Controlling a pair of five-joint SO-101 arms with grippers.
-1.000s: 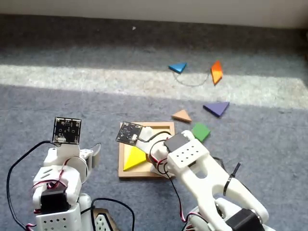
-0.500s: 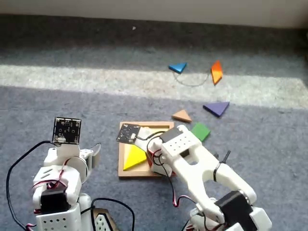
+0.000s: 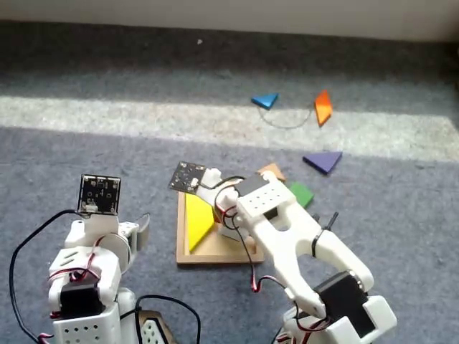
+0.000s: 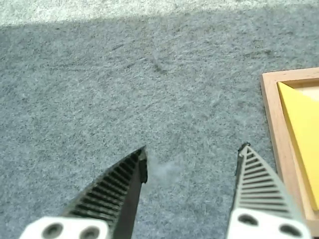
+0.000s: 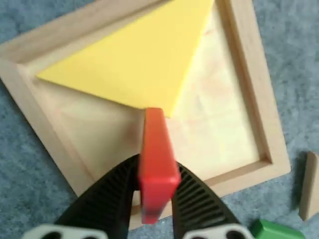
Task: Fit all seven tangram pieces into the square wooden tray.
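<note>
The square wooden tray lies at the middle of the carpet with a yellow triangle in its left half. My right arm stretches over the tray. My right gripper is shut on a red piece, held on edge just above the tray floor, beside the yellow triangle. My left gripper hangs open over bare carpet left of the tray's rim. Loose on the carpet lie a tan triangle, a green square, a purple triangle, an orange piece and a blue triangle.
The green square and the tan piece lie just outside the tray's rim. A thin cord curves between the blue and orange pieces. A sunlit band crosses the far carpet.
My right arm has swung toward the tray's far side with the red piece, uncovering more of the yellow triangle. The left arm has kept still.
</note>
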